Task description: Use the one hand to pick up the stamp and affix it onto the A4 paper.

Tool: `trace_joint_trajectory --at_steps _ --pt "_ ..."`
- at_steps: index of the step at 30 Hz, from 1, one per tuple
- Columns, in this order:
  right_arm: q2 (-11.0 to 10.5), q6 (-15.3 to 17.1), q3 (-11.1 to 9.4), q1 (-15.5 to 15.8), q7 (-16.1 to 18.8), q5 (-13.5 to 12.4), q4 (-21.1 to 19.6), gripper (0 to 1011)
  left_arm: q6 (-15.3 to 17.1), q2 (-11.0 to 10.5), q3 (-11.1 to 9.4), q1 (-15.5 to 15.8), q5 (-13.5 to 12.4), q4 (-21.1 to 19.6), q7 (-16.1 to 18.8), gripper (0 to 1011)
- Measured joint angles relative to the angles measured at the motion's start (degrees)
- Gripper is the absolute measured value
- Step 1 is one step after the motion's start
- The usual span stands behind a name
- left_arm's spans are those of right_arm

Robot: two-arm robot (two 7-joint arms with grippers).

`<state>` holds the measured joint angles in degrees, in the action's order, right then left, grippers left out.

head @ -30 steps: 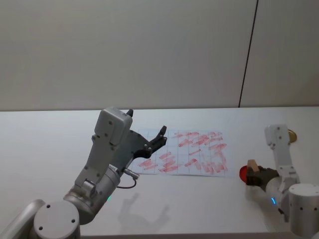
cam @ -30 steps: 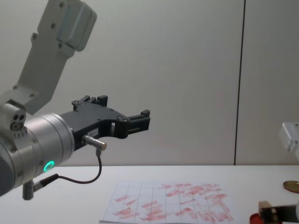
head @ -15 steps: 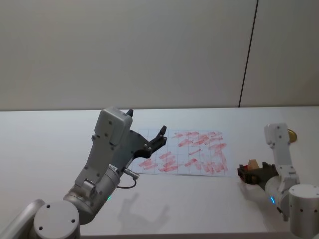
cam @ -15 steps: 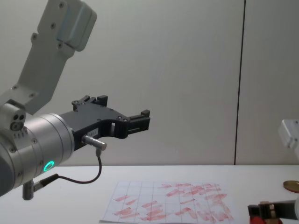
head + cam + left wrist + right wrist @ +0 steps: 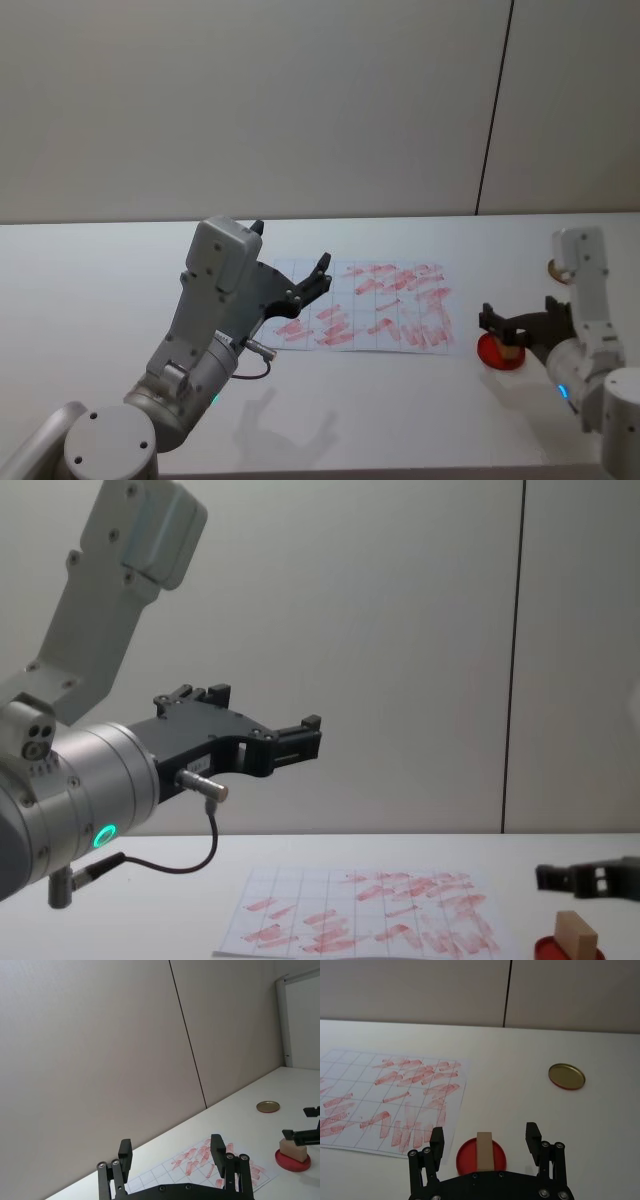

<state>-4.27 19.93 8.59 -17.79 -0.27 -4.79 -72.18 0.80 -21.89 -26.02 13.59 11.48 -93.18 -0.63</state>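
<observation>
The stamp (image 5: 484, 1151), a small tan wooden block, stands upright on the round red ink pad (image 5: 468, 1159), free of any grip. My right gripper (image 5: 484, 1131) is open, one finger on each side of the stamp with a wide gap. It hovers just above the stamp (image 5: 577, 935), as the chest view shows for the right gripper (image 5: 560, 877). In the head view the right gripper (image 5: 492, 320) sits over the pad (image 5: 493, 353). The A4 paper (image 5: 370, 318), gridded and covered in red marks, lies at mid-table. My left gripper (image 5: 290, 742) hangs open, high over the paper's left part.
A gold round lid (image 5: 566, 1076) lies on the white table beyond the pad, toward the back right. The left arm's black cable (image 5: 190, 865) dangles under its wrist. A grey wall stands behind the table.
The right gripper set the stamp down on the red pad, opened, and rose off it. The left arm has not moved.
</observation>
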Motion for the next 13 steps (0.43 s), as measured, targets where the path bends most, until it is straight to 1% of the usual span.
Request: trace_joint_trajectory --at_steps 2,7,13 --pt "-0.42 -0.29 -0.25 1.05 0.07 -0.14 -1.95 1001 0.00 0.00 0.00 0.00 0.00 0.00 0.00 993" --pt "-1.06 -0.75 -0.63 2.68 0.28 -0.36 -5.02 1001 0.00 0.00 0.00 0.00 0.00 0.00 0.00 993" --pt "-1.49 -1.06 -0.88 3.76 0.42 -0.50 -7.07 1001 0.00 0.00 0.00 0.00 0.00 0.00 0.00 993"
